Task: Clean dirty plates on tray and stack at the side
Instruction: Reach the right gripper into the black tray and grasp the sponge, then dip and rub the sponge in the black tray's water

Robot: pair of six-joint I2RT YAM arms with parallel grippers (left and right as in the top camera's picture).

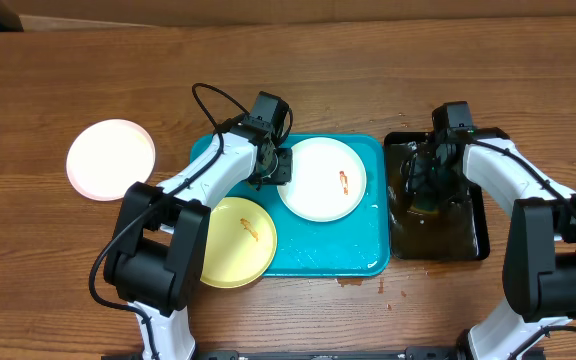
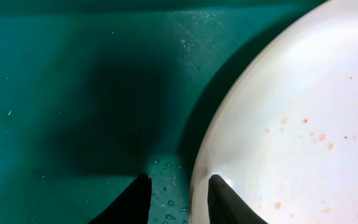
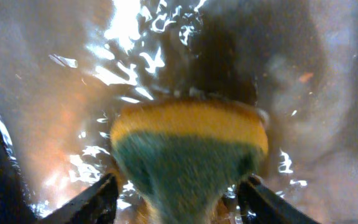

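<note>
A white plate [image 1: 321,178] with an orange smear lies on the turquoise tray [image 1: 368,250]. A pale yellow plate [image 1: 236,240] with a small smear lies over the tray's front left corner. A third, white plate [image 1: 111,159] lies on the table to the left. My left gripper [image 1: 273,166] is open at the white plate's left rim. In the left wrist view its fingers [image 2: 179,199] straddle the rim of the plate [image 2: 303,124], one on the tray [image 2: 73,93], one inside the plate. My right gripper [image 1: 426,180] is open around a yellow-green sponge [image 3: 188,149].
A narrow black tray [image 1: 473,235] holding water stands right of the turquoise tray; the right gripper and sponge are inside it. Small orange-brown spots lie on the table in front of the trays [image 1: 398,293]. A cable [image 1: 208,95] loops off the left arm.
</note>
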